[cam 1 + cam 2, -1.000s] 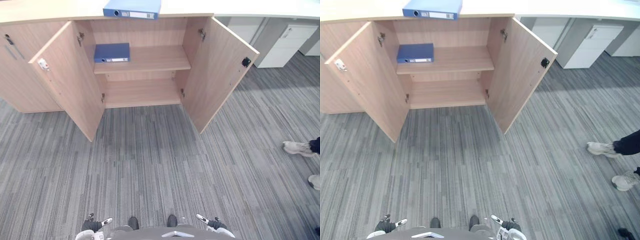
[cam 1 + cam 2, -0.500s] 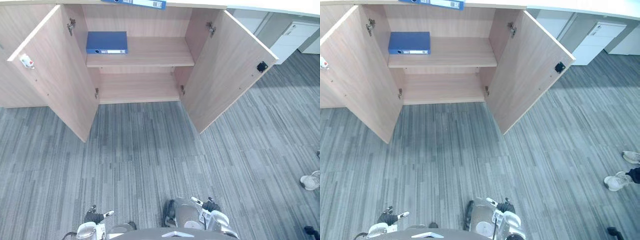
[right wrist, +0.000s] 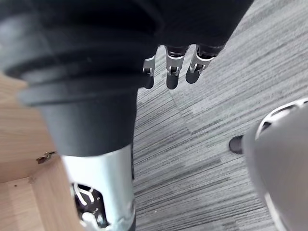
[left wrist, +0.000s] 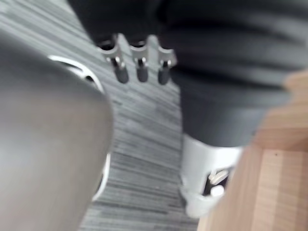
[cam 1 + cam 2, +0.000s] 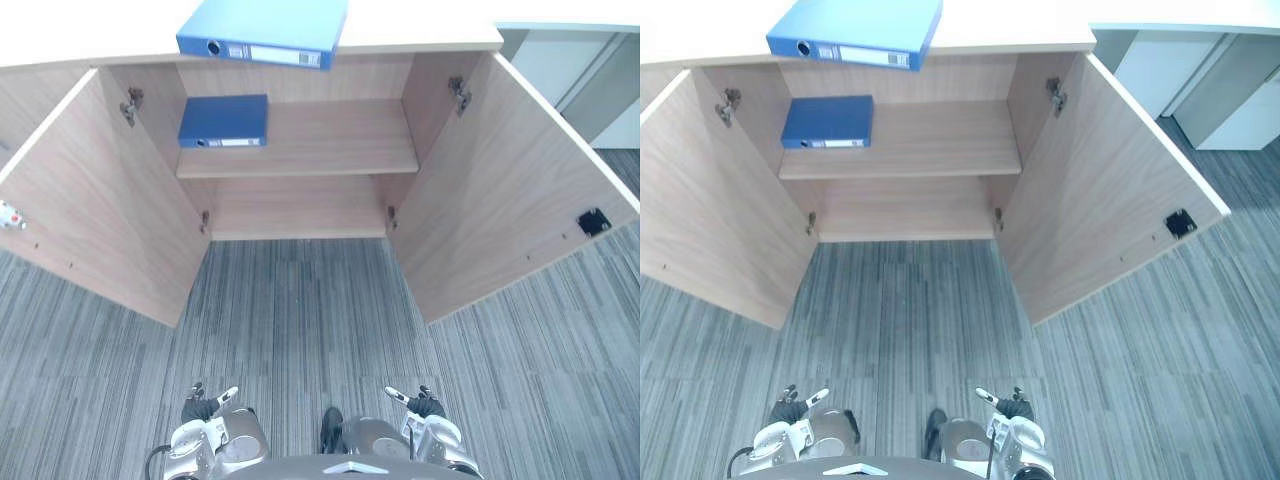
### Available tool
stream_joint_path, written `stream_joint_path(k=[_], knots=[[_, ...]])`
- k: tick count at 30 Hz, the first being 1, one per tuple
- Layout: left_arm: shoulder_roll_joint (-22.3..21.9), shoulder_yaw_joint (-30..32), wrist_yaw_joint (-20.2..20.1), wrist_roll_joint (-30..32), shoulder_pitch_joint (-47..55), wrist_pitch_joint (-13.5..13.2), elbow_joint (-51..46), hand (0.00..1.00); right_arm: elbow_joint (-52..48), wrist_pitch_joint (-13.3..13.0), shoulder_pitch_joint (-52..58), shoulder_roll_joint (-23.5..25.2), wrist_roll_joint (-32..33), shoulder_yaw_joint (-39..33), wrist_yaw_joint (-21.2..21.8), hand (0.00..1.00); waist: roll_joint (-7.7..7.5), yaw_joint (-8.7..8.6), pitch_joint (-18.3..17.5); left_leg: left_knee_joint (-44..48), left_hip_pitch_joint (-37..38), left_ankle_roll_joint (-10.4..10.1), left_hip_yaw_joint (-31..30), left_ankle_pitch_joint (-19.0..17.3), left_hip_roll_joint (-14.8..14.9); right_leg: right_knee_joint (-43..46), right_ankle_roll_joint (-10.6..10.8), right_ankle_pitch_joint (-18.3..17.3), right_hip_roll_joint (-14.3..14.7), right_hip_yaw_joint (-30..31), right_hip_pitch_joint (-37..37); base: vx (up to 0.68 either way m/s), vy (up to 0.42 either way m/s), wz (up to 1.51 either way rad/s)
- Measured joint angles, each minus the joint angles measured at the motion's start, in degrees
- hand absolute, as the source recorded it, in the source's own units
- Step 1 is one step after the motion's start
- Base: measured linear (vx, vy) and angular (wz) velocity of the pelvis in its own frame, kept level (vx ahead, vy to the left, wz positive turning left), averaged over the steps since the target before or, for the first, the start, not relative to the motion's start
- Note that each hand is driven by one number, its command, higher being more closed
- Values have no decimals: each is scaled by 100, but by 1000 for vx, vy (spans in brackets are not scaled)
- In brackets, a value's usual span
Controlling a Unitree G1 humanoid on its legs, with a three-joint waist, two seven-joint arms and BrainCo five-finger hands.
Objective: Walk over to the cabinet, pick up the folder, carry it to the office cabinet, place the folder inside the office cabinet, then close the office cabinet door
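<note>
Two blue folders, one open cabinet (image 5: 300, 205), two idle hands: your stock at this moment.

1. Top folder (image 5: 265, 30): lies flat on the surface (image 5: 420, 25) above the cabinet's left half, spine toward you, front corner overhanging the cabinet's edge. Judged to be the one you are to pick up.
2. Shelf folder (image 5: 224, 121): lies flat at the left end of the cabinet's upper shelf (image 5: 330, 140), spine outward. The rest of that shelf and the lower shelf (image 5: 300, 205) are bare.
3. Left door (image 5: 100, 220) and right door (image 5: 510, 200): both swung wide out from the cabinet over the carpet (image 5: 300, 320).
4. Left hand (image 5: 205, 405): hangs low, well short of the cabinet, fingers straight and slack, nothing in it.
5. Right hand (image 5: 420, 403): likewise low and well short of the cabinet, fingers loose, empty.

Step in hand: the walk-up, by the look of it nearly done; pickup not begun.

Next move calls for: closing the last stretch of carpet between the doors without brushing either, then raising a hand to the overhanging corner of the top folder. Expect the far side to want support from your other hand.
</note>
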Motion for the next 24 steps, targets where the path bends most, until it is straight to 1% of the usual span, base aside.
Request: stream_joint_path(k=[1,3,4,5,6,7,8,9,10,11,12,13,14,15,16,17,18,20,21,22,23,24], knots=[[-16,15,1,0,-12,-1,-2,0,0,4,-3,20,0,-1,0,0,22,19,-13,-268,-134,14,55,-11,-12,-78,12,-5,14,35,74,405,19,-35],[-35,9,1,1,-113,-3,0,0,-2,15,17,87,-3,-62,-7,0,2,153,-16,-1683,-335,-18,65,54,-290,-267,137,-77,-52,211,437,316,92,-36],[-36,6,3,2,-112,-4,1,0,4,14,42,99,-4,-65,-9,0,-25,166,-38,-2068,-339,-32,44,156,-392,-310,221,-127,-88,248,515,287,126,-37],[-34,-12,3,4,-98,-7,19,0,21,13,81,91,-8,-65,-11,0,-37,186,-105,-2667,-302,54,6,423,-532,-376,347,-204,-133,304,600,346,195,-52],[-31,-22,2,0,-60,-8,63,0,43,15,138,89,-14,-60,-8,0,-42,229,-194,-2852,-253,295,-128,994,-655,-431,519,-332,-203,441,715,371,257,-66],[-31,4,1,1,-43,-4,70,0,55,16,184,112,-21,-62,-8,0,-110,242,-290,-2817,-192,416,-108,1158,-796,-417,634,-413,-350,560,763,479,325,-60],[61,-11,-2,14,-41,7,107,0,67,12,254,196,-33,-75,-4,0,-288,195,-449,-2831,-144,485,59,998,-949,-264,698,-450,-567,627,695,521,323,-46],[131,-70,-8,18,-41,11,172,0,89,17,255,233,-75,-136,1,0,-368,190,-488,-2847,-24,540,231,855,-1000,168,712,-445,-713,652,507,423,242,-34],[166,-100,-9,19,-52,11,240,0,94,17,251,256,-111,-193,5,0,-387,208,-488,-2861,67,578,279,804,-1030,484,724,-438,-773,674,402,392,232,-39],[209,-123,-11,15,-59,42,292,0,130,17,239,263,-196,-216,4,0,-430,222,-498,-2972,351,683,387,705,-1130,1363,798,-355,-925,734,87,290,186,-27],[215,-175,-4,16,-41,57,301,0,131,16,237,248,-229,-216,6,0,-425,219,-497,-3084,521,686,395,646,-1179,1852,924,-232,-1012,749,-74,396,231,-12],[244,-277,-3,17,-22,79,350,0,127,7,225,208,-241,-203,15,0,-339,150,-451,-3267,961,704,385,487,-1262,3254,1006,-14,-1231,750,-569,306,153,3],[245,-277,-2,17,-18,82,354,0,125,7,221,203,-241,-196,18,0,-334,142,-448,-3283,1029,703,381,467,-1267,3409,994,-43,-1254,743,-638,362,119,7],[248,-270,4,16,15,92,356,0,69,11,197,201,-242,-175,25,0,-349,129,-461,-3385,1301,667,366,371,-1267,3908,885,-207,-1277,642,-929,290,25,6],[247,-271,3,16,18,97,352,0,13,7,204,224,-242,-174,25,0,-366,91,-479,-3530,1540,608,328,326,-1259,4078,822,-375,-1269,527,-1216,291,1,10],[238,-268,3,15,39,99,360,0,16,1,206,228,-242,-172,24,0,-369,75,-476,-3613,1650,600,307,330,-1258,4056,770,-467,-1260,438,-1347,275,-33,22],[221,-261,3,15,29,99,366,0,14,-10,203,219,-242,-175,23,0,-360,53,-474,-3802,1851,564,258,351,-1253,3825,713,-602,-1208,304,-1608,328,-105,34],[165,-215,7,8,-5,99,368,0,12,-9,198,185,-240,-176,21,0,-312,-15,-483,-4003,2066,428,137,346,-1192,2993,680,-591,-1043,188,-1877,322,-161,40],[157,-173,13,7,-9,95,394,0,14,-6,211,186,-237,-180,18,0,-309,-48,-479,-4090,2152,295,34,321,-1169,2209,635,-415,-938,215,-1922,210,-163,37],[158,-137,13,6,-17,94,421,0,16,-3,242,188,-237,-179,17,0,-320,-56,-482,-4101,2204,212,-32,281,-1172,1792,623,-241,-908,276,-1911,314,-241,59],[165,-18,13,6,-26,92,469,0,30,4,384,212,-237,-181,15,0,-407,-63,-528,-4082,2326,8,-172,148,-1254,1300,500,546,-919,466,-1828,388,-249,48],[58,53,18,5,-23,100,533,0,24,1,424,90,-197,-244,21,0,-246,-42,-577,-4070,2441,-76,-267,87,-1138,1528,432,370,-843,362,-1782,402,-251,46]])
